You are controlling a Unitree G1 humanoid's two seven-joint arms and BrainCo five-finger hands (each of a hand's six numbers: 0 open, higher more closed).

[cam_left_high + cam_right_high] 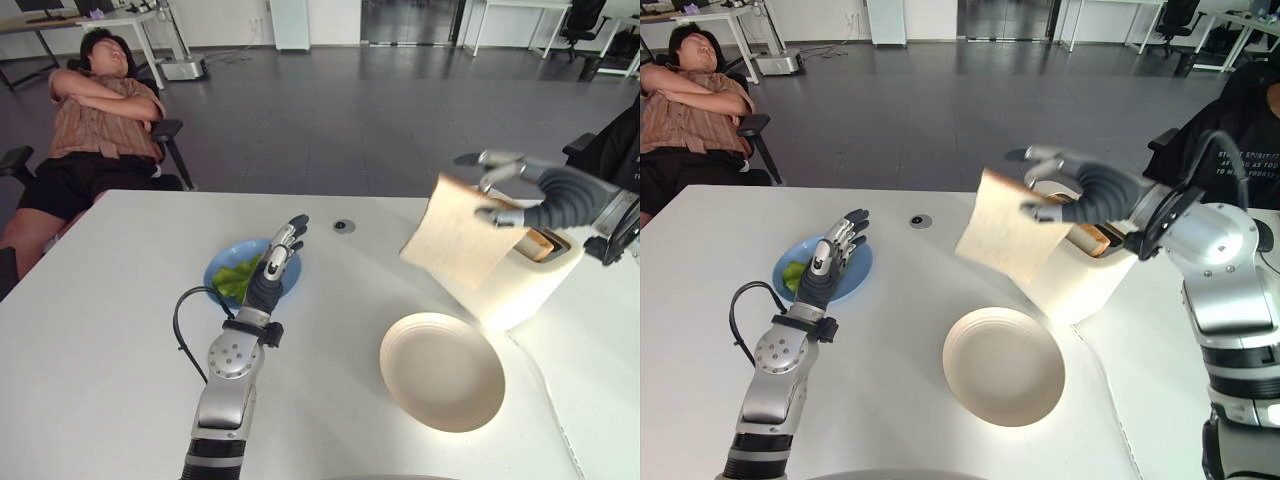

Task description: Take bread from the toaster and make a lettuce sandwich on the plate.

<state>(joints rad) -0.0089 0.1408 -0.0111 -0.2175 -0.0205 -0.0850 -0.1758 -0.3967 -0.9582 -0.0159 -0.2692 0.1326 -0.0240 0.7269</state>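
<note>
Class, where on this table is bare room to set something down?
Free: the empty plate; the table between it and the left hand; the near left corner. Crowded: by the toaster, where the right hand holds bread.

No legible txt, nos. or signs on anything w/in my reach. Only print: pale lettering on a dark shirt (1237,160) at approx 3 o'clock, too small for me to read.
</note>
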